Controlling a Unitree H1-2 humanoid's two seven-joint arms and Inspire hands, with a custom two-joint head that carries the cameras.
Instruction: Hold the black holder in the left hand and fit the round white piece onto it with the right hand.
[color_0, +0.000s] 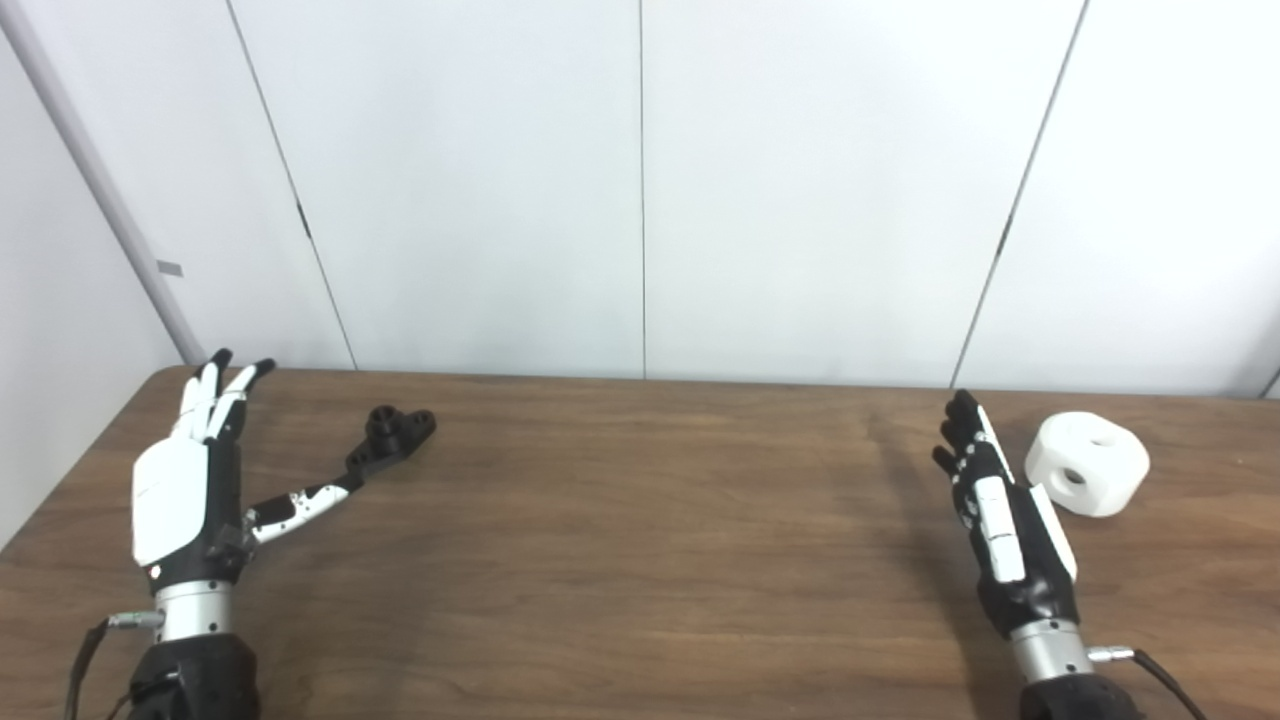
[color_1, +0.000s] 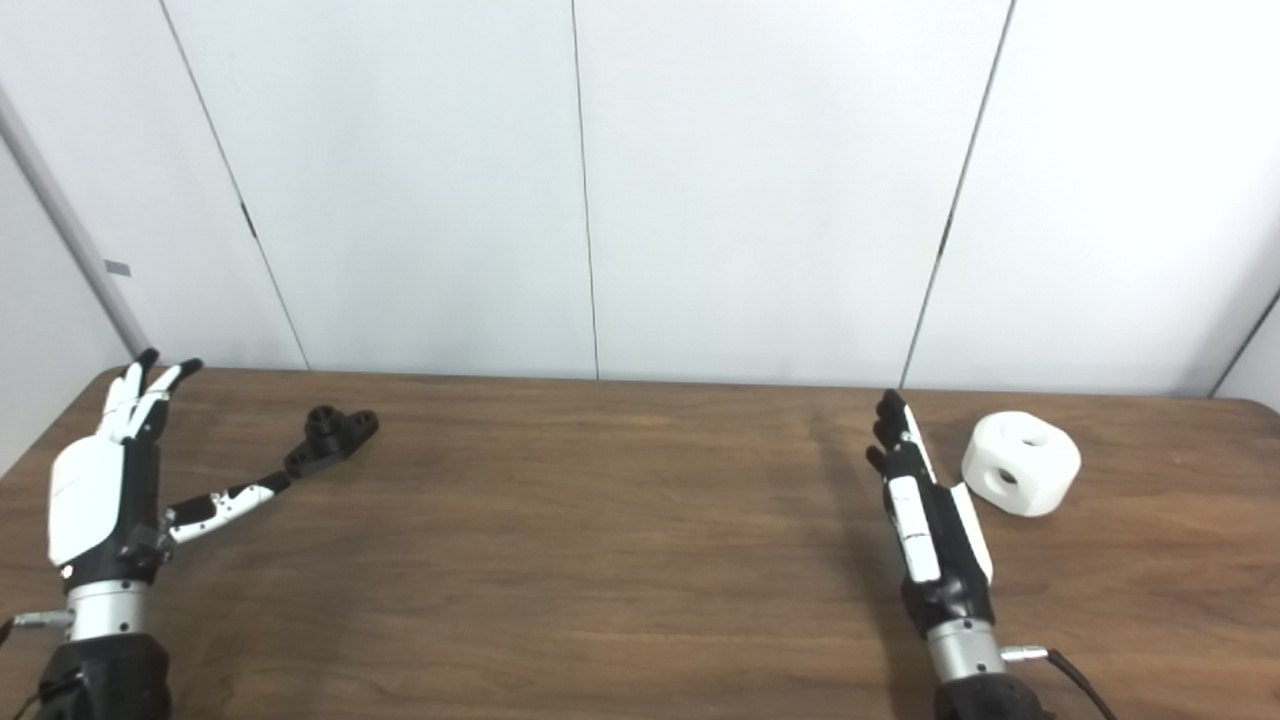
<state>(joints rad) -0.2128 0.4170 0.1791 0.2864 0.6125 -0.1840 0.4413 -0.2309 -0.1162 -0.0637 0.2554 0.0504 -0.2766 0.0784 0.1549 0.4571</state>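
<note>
Left eye view: the left hand is spread, empty; the black holder lies just beyond its thumb on the desk.

Right eye view: the right hand is held flat and empty, the round white piece just to its right. Each part should be enclosed squarely before lifting.

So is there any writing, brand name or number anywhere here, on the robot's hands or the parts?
None can be read: the black holder, the round white piece, both hands and the brown wooden table are blank. The small grey tag on the wall strip is too small to tell.
</note>
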